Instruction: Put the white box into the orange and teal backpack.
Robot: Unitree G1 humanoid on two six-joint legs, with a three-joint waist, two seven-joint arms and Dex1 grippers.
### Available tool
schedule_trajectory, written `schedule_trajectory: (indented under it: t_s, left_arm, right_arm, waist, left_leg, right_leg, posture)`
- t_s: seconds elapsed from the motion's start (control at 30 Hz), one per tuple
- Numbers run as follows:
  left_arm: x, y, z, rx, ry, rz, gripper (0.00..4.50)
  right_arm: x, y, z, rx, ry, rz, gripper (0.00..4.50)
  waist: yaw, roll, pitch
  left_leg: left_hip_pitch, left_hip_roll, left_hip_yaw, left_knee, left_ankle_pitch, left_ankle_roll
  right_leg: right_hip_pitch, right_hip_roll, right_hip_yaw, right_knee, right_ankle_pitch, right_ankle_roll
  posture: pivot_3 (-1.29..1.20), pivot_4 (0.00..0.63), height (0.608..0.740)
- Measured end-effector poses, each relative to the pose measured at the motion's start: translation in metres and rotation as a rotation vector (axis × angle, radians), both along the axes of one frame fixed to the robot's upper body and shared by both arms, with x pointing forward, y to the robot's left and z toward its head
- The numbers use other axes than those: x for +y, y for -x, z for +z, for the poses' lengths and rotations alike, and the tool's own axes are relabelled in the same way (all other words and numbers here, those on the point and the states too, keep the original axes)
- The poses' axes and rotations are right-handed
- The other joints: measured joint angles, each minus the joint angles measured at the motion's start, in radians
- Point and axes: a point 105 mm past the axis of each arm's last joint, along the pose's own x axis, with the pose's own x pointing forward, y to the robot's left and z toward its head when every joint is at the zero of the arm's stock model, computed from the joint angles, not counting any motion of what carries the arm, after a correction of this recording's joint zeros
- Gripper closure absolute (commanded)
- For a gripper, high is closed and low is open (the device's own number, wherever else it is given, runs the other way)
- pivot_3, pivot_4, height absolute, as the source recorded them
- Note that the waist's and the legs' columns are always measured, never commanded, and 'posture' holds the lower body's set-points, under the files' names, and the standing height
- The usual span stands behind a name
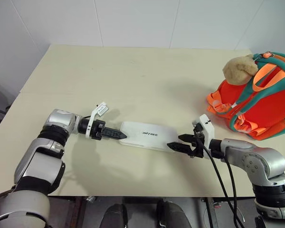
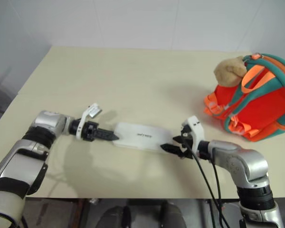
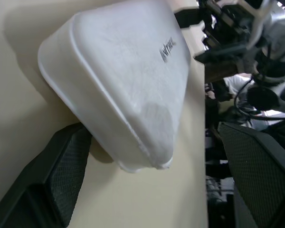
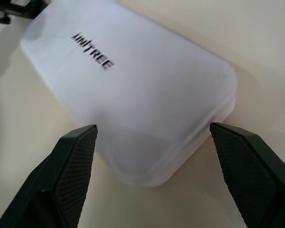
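While lying flat near table's [image 1: 133, 71] front edge, white box [image 1: 145, 135] long axis spans left gripper [image 1: 115, 134] to right gripper [image 1: 179, 146], both spread wide at its ends, nothing held; orange and teal backpack [image 1: 261, 104] near right edge, closer to right arm.

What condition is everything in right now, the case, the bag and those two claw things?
white box: lying flat on the table, lid shut, lettering up, not lifted.
orange and teal backpack: standing on the table's right side, apart from the box, plush toy on top; whether it is unzipped cannot be told.
left gripper: open, at the box's left end.
right gripper: open, at the box's right end.
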Motion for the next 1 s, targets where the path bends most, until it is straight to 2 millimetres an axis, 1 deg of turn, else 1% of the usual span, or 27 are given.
schedule_trajectory:
  t_s: [0.1, 0.3, 0.5, 0.67, 0.83, 0.93, 1.0]
  left_arm:
    - [-0.001, 0.006, -0.002, 0.028, 0.006, -0.011, 0.01]
    - [-0.004, 0.012, -0.003, 0.066, 0.015, -0.021, 0.01]
    - [-0.008, 0.009, 0.001, 0.071, 0.06, -0.009, 0.01]
    - [-0.017, 0.005, 0.008, 0.076, 0.158, 0.019, 0.01]
    - [-0.018, 0.004, 0.004, 0.095, 0.194, 0.058, 0.01]
    - [-0.017, 0.004, 0.003, 0.096, 0.198, 0.065, 0.55]
    - [-0.016, 0.003, 0.004, 0.094, 0.204, 0.07, 1.13]
  right_arm:
    - [0.002, -0.005, 0.0, -0.01, 0.006, 0.011, 0.0]
    - [0.003, -0.006, 0.0, -0.017, 0.007, 0.03, 0.0]
    - [0.002, -0.005, 0.0, -0.018, 0.006, 0.033, 0.0]
    - [0.001, -0.001, 0.0, -0.022, 0.002, 0.032, 0.0]
    - [0.001, 0.001, -0.003, -0.011, -0.002, 0.034, 0.0]
    - [0.001, 0.001, -0.003, -0.01, -0.002, 0.033, 0.0]
    - [0.002, 0.001, -0.003, -0.01, -0.003, 0.034, 0.0]
  waist:
    - [0.001, 0.0, 0.0]
    - [0.002, 0.0, 0.0]
    - [0.002, 0.0, 0.0]
    - [0.002, 0.0, 0.0]
    - [0.001, 0.0, 0.0]
    - [0.002, 0.0, 0.0]
    - [0.002, 0.0, 0.0]
  left_leg:
    - [0.0, 0.0, 0.0, 0.0, 0.0, 0.0]
    - [0.0, 0.0, 0.0, 0.001, 0.001, -0.001]
    - [0.0, 0.0, 0.0, 0.001, 0.001, -0.001]
    - [0.0, 0.0, 0.0, 0.001, 0.001, -0.001]
    - [0.0, 0.0, 0.0, 0.001, 0.001, -0.002]
    - [0.0, 0.0, 0.0, 0.001, 0.001, -0.002]
    - [0.0, 0.0, 0.0, 0.001, 0.001, -0.002]
  right_leg:
    - [0.0, 0.0, 0.0, 0.0, 0.0, 0.0]
    - [0.0, 0.0, 0.0, 0.0, 0.0, 0.0]
    - [0.0, 0.0, 0.0, 0.0, 0.0, 0.0]
    - [0.0, 0.0, 0.0, 0.0, 0.0, 0.0]
    - [0.0, 0.0, 0.0, 0.002, 0.0, 0.0]
    - [0.0, 0.0, 0.0, 0.002, 0.0, 0.0]
    - [0.0, 0.0, 0.0, 0.002, 0.0, 0.0]
  posture:
    - [0.0, 0.15, 0.74]
    - [0.0, 0.15, 0.74]
    - [0.0, 0.15, 0.74]
    - [0.0, 0.15, 0.74]
    - [0.0, 0.15, 0.74]
    - [0.0, 0.15, 0.74]
    - [0.0, 0.15, 0.74]
